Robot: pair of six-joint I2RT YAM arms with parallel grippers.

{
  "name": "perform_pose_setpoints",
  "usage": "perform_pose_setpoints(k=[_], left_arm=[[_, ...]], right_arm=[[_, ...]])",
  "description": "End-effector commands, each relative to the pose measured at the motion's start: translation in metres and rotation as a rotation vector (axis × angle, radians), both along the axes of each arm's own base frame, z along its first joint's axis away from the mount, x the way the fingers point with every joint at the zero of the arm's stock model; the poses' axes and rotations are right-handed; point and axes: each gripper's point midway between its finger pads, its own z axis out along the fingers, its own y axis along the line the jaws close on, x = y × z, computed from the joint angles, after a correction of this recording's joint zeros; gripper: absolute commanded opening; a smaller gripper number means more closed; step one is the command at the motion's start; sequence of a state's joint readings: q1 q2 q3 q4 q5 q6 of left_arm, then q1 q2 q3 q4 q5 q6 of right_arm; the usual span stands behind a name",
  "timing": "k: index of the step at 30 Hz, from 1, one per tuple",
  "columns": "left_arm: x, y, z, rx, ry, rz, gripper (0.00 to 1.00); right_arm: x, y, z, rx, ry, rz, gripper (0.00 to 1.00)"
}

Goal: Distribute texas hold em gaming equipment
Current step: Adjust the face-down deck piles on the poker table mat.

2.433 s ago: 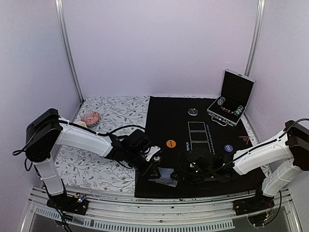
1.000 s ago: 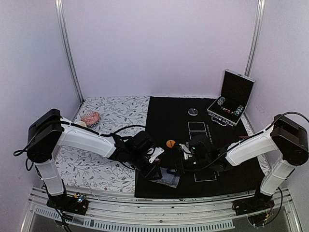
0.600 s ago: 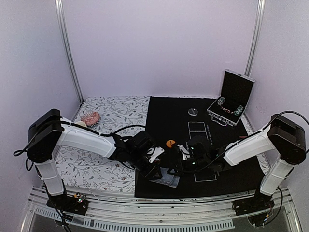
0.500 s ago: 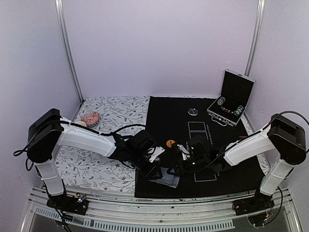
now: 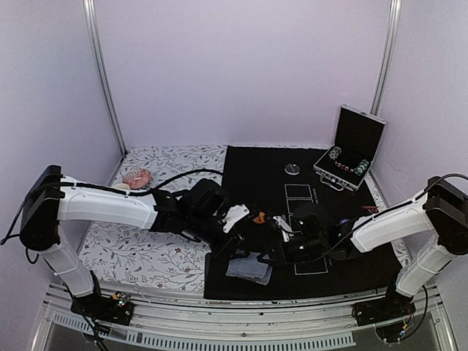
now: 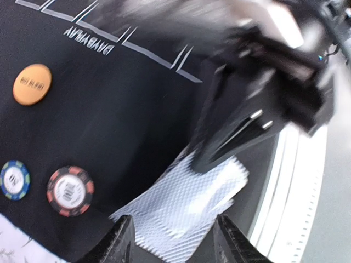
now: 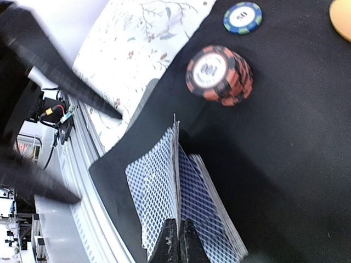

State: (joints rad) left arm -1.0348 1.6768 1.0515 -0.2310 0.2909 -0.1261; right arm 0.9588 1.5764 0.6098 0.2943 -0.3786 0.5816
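Card (image 7: 175, 164) clenched in the right end effector (image 7: 176, 241), just above the deck (image 7: 211, 205).
The card stands on edge, its long axis running straight out from the fingertips toward the chip stack (image 7: 219, 74) beyond the deck. The deck lies flat on the mat (image 7: 285, 164) directly beneath. The left end effector (image 6: 174, 236) hangs released over the deck, gripping nothing, so the right arm looks best placed to deal.

Grey-blue-backed playing cards (image 7: 159, 203): loose fanned stack, face down, at front-left corner of black felt mat (image 5: 256, 175). Single card (image 7: 175, 164) stands edge-on above it, pinched in right hand (image 7: 176, 236). Red-black striped chip stack (image 7: 219, 74) and lone blue chip (image 7: 242, 16) by mat's left edge. Orange button disc (image 6: 32, 84) further in.
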Motion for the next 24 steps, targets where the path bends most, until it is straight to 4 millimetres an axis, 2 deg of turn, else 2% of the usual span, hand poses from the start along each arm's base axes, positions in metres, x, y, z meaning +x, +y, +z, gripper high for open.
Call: perform_pose_setpoints(k=[1, 7, 11, 17, 20, 24], left_arm=[[0.01, 0.03, -0.023, 0.096, 0.013, 0.038, 0.51], [0.012, 0.043, -0.042, 0.137, 0.042, 0.07, 0.5], [0.012, 0.053, -0.055, 0.183, 0.08, 0.099, 0.43], [0.007, 0.063, -0.056, 0.195, 0.119, 0.115, 0.31], [0.005, 0.07, -0.06, 0.208, 0.146, 0.128, 0.28], [0.0, 0.073, -0.074, 0.242, 0.178, 0.12, 0.25]], right_arm=[[-0.009, -0.014, -0.001, -0.019, -0.009, 0.026, 0.02], [-0.01, -0.026, 0.0, -0.027, -0.027, 0.012, 0.02], [-0.01, -0.023, 0.0, -0.023, -0.03, 0.028, 0.02], [-0.01, -0.02, -0.006, -0.035, -0.022, 0.047, 0.02], [-0.01, -0.02, -0.009, -0.04, -0.02, 0.047, 0.02], [-0.011, -0.019, -0.012, -0.042, -0.011, 0.053, 0.02]])
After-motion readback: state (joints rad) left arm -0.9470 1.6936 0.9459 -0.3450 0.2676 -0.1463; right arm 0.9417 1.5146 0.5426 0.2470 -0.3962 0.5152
